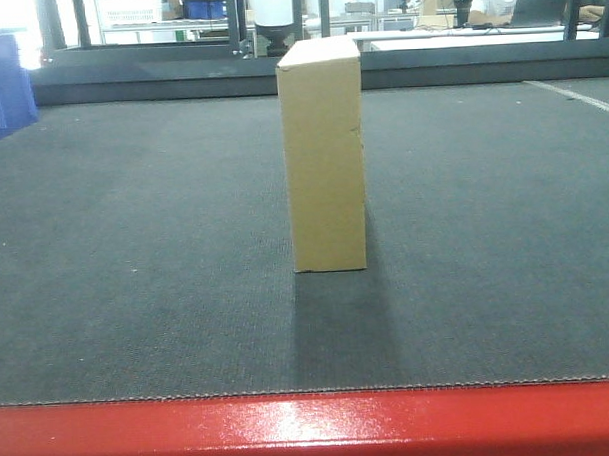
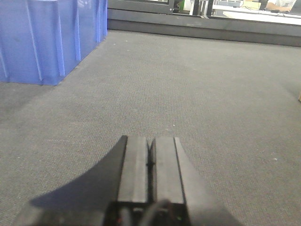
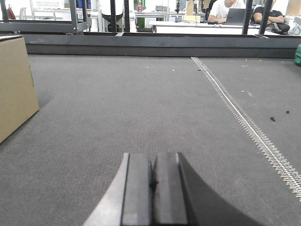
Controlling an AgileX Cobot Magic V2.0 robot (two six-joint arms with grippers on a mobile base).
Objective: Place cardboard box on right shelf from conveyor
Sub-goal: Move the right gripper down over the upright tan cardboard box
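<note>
The tan cardboard box (image 1: 324,152) stands upright on its narrow end in the middle of the conveyor (image 1: 135,244), whose dark grey belt has a glossy red front edge (image 1: 311,428). Its broad side shows at the left edge of the right wrist view as the cardboard box (image 3: 14,84), and a sliver of it sits at the right edge of the left wrist view. My left gripper (image 2: 150,141) hovers over bare belt, shut with nothing in it. My right gripper (image 3: 153,157) is likewise shut and empty, right of the box and apart from it. The right shelf is out of view.
A blue plastic bin (image 2: 42,40) stands on the belt at the far left, also seen as the blue bin (image 1: 4,83). A metal belt seam (image 3: 244,117) runs diagonally to the right of my right gripper. A dark rail (image 1: 299,73) bounds the belt's far side.
</note>
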